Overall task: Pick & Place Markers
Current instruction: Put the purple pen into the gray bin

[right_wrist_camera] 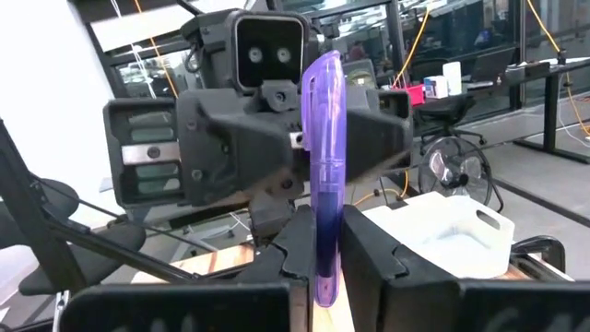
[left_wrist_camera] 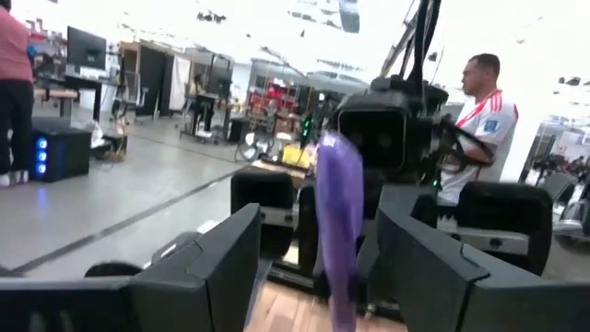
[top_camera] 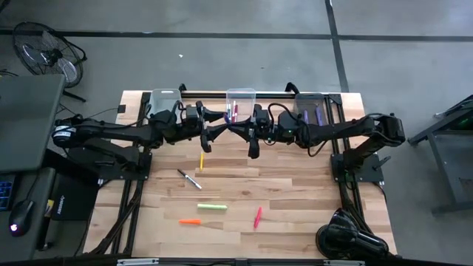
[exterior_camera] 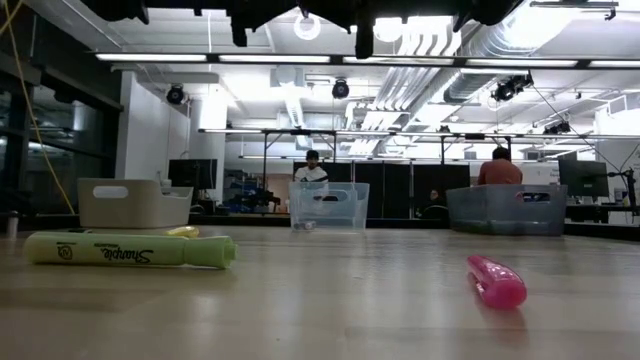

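While both arms reach toward each other over the far half of the table (top_camera: 295, 185), I see the right gripper (right_wrist_camera: 327, 263) clamped on a purple marker (right_wrist_camera: 323, 166) that stands upright between its narrowly set fingers (right_wrist_camera: 369, 254). The left gripper (left_wrist_camera: 318, 254) faces it, its fingers (left_wrist_camera: 221, 263) spread wide to either side of the same purple marker without touching it. From above, the two grippers meet just in front of the middle clear bin (top_camera: 240, 96), which holds a few markers; a left bin (top_camera: 165, 100) and a right bin (top_camera: 314, 107) flank it along the far edge. Loose on the wood lie a yellow marker (top_camera: 201, 161), a black-and-white marker (top_camera: 188, 178), a light green marker (top_camera: 211, 207), an orange marker (top_camera: 189, 221) and a red marker (top_camera: 257, 216), well apart from both grippers.
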Available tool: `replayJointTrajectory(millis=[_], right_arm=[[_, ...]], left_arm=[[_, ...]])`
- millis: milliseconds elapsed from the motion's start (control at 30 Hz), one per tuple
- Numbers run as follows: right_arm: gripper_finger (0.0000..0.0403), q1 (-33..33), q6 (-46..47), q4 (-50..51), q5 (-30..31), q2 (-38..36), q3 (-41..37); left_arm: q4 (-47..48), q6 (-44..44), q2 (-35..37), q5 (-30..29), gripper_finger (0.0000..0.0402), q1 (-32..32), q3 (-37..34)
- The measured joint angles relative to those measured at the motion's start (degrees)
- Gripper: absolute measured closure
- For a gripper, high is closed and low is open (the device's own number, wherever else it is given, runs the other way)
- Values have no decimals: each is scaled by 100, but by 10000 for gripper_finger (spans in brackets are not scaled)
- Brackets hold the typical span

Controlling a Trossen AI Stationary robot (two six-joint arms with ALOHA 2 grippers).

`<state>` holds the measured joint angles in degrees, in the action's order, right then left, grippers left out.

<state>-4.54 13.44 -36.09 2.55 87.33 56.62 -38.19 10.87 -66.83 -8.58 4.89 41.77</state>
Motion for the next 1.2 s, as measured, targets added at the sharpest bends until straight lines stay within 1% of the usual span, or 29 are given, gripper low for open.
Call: replayJointTrajectory(millis=[133, 267, 433, 533, 667, 1033, 1200], right_arm=[[377, 0, -1, 30, -63, 0, 0], [379, 0, -1, 42, -105, 0, 1], [376, 0, -1, 69, -109, 0, 0], [379, 0, -1, 69, -149, 0, 1], [377, 0, -1, 71, -149, 2, 2], [376, 2, 7, 115, -147, 0, 2], [375, 4, 45, 119, -149, 2, 0]], left_arm=[[46, 14, -72, 0, 188, 0, -8], [-236, 16, -51, 37, 188, 0, -6], [-236, 145, -56, 79, 193, 0, -6], [-234, 164, -56, 206, 214, 0, -6], [-234, 187, -56, 344, 255, -2, -6], [-195, 321, -56, 354, 359, -2, -6], [-180, 335, -56, 356, 362, -2, -6]])
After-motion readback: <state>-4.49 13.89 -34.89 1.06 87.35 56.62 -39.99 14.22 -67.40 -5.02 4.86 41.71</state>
